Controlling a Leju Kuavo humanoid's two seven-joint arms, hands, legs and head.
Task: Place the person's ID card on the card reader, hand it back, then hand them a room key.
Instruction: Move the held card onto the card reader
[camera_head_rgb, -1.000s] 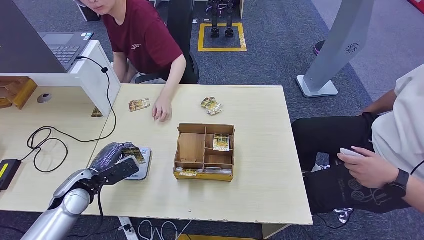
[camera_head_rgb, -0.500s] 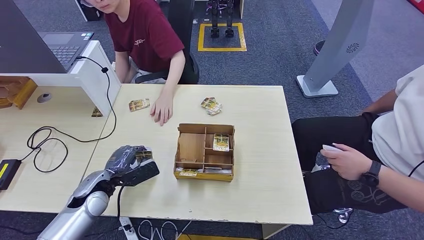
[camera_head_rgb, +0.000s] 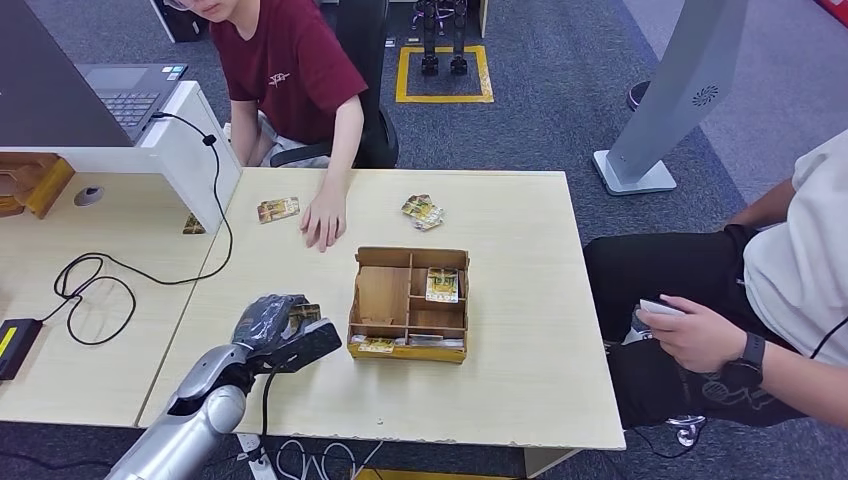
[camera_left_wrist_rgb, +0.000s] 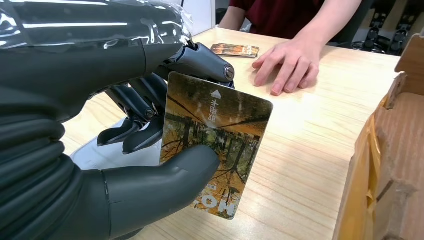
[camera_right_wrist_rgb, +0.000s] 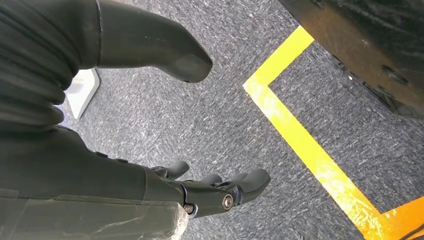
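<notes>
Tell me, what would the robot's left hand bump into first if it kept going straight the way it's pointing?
Probably the cardboard organizer box. The left hand, pinching the card, points at the box's near side wall just ahead. Depth is hard to judge; it might slide past its front edge.

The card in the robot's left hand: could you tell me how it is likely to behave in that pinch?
The card probably stays stiff: it stands flat and unbent between the left hand's thumb and fingers. Its glossy printed face may be slippery. It looks thin, so likely light.
</notes>
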